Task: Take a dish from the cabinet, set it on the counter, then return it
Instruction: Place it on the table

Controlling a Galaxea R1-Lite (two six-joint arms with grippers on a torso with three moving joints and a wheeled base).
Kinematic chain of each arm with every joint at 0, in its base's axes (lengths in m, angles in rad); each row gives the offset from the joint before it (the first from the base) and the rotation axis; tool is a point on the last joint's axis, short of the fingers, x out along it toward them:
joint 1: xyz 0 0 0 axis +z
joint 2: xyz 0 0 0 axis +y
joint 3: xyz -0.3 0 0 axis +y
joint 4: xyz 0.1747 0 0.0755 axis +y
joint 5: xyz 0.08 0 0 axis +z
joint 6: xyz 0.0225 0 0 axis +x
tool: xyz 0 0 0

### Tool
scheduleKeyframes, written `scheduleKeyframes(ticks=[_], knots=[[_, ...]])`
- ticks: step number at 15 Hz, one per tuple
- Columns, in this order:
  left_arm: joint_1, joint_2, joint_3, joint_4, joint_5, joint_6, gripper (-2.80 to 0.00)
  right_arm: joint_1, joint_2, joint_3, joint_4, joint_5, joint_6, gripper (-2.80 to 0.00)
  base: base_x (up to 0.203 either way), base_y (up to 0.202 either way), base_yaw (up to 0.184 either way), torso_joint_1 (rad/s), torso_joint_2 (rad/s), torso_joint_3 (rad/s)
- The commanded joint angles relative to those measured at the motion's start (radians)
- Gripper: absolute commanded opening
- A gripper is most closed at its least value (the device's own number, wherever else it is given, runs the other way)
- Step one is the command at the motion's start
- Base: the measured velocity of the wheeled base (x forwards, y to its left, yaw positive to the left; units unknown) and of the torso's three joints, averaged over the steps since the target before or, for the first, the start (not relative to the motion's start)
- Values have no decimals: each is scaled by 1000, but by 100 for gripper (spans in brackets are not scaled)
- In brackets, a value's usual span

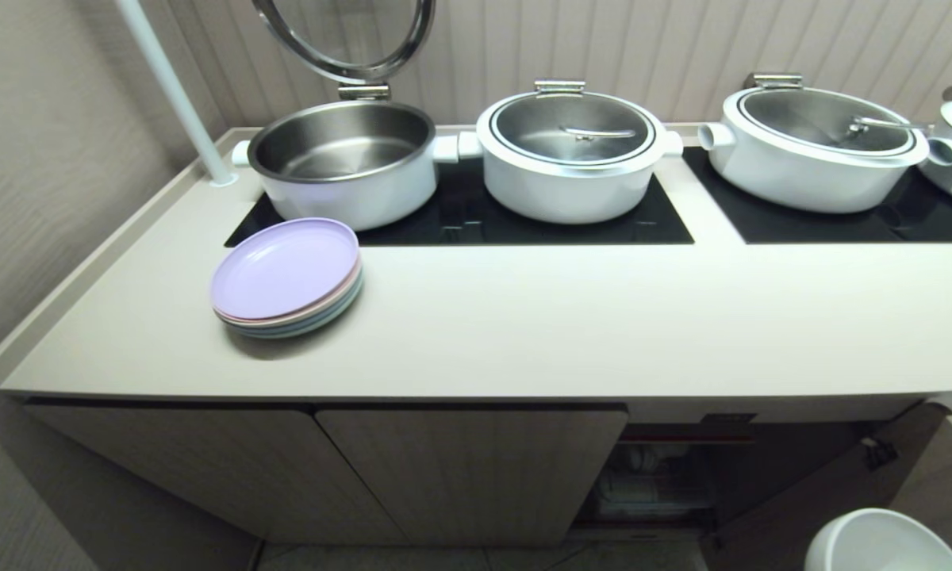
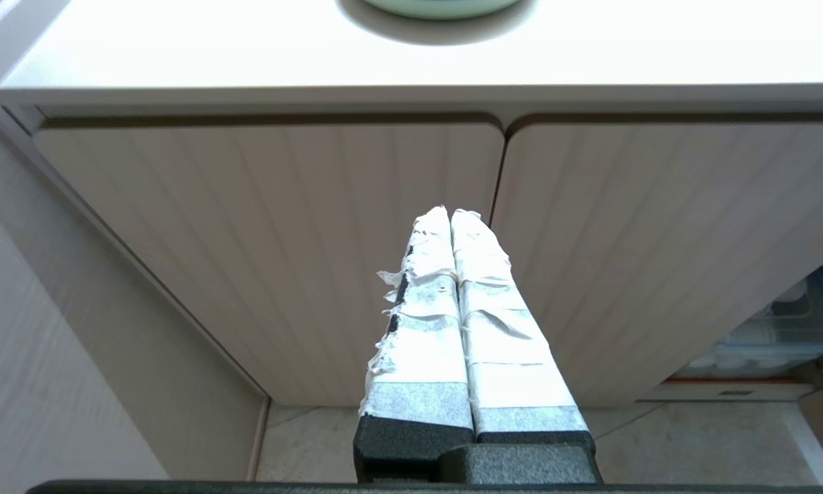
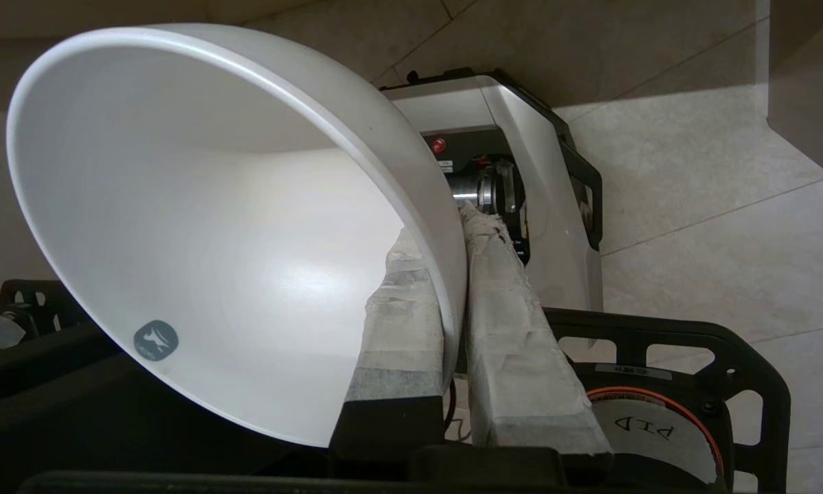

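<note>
The dish [image 3: 199, 226], a deep plain white bowl, hangs in my right gripper [image 3: 452, 226], which is shut on its rim with one taped finger inside and one outside. In the head view the dish [image 1: 880, 543] shows at the lower right corner, below the level of the counter [image 1: 563, 317] and in front of the cabinet [image 1: 460, 468]. The cabinet's right door [image 1: 833, 492] stands open on a dark shelf space with a red edge. My left gripper [image 2: 450, 213] is shut and empty, parked before the cabinet's two closed doors [image 2: 281, 254].
A stack of pastel plates [image 1: 285, 277] lies on the counter's left part. Four white pots [image 1: 349, 162] [image 1: 575, 155] [image 1: 817, 147] stand on the black cooktop panels, the left one with its lid raised. A white pole [image 1: 174, 87] rises at the back left. Tiled floor [image 3: 713, 226] lies below.
</note>
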Motion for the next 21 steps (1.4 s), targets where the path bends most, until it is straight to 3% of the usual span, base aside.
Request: scheduleKeyframes(ticks=[1, 21], knots=[[0, 0, 0, 0, 0, 0, -280, -1, 4, 0, 3, 3, 1, -280, 0, 0, 0, 160, -325, -181], [0, 0, 0, 0, 0, 0, -280, -6, 4, -2, 4, 2, 1, -280, 0, 0, 0, 108, -217, -108]])
